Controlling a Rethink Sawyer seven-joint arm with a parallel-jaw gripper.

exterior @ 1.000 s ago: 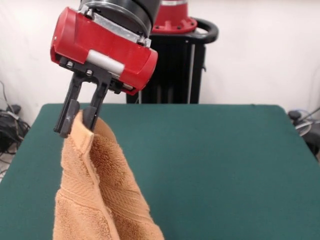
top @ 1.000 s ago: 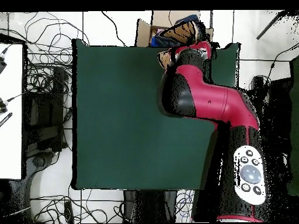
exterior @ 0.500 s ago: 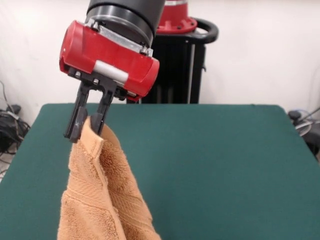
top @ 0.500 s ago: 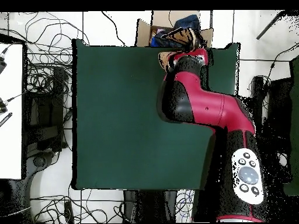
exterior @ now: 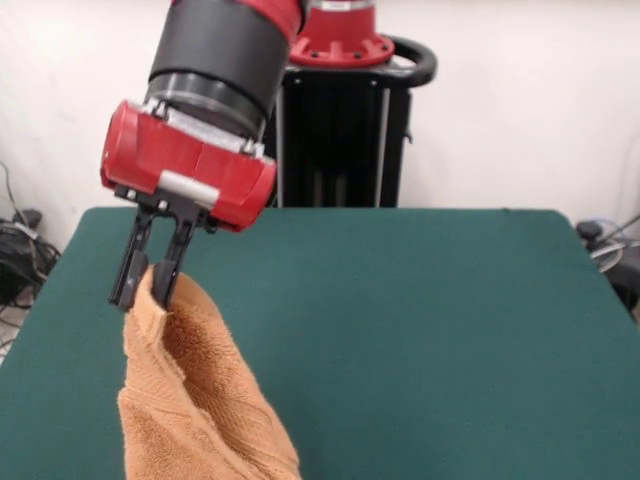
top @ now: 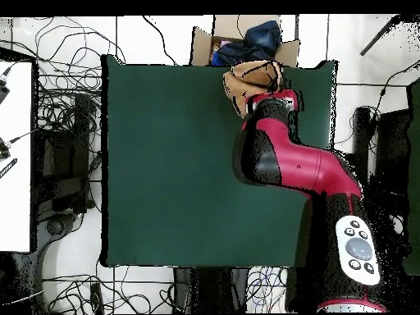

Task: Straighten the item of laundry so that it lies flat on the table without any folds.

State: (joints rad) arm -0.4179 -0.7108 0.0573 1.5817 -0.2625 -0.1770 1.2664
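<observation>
The item of laundry is a peach-tan terry towel hanging bunched and folded from one pinched edge, its lower part running off the bottom of the front view. My gripper is shut on that top edge, held above the left part of the green table. In the overhead view the towel shows as a crumpled lump at the table's top edge, partly hidden by the red arm; the gripper itself is hidden under the arm there.
A cardboard box with dark cloth sits just beyond the table's top edge in the overhead view. Cables lie on the floor left of the table. The black pedestal stands behind the table's far edge.
The gripper has dropped lower and shifted slightly left with the towel edge still held. The towel hangs more slumped and bunched than before.
</observation>
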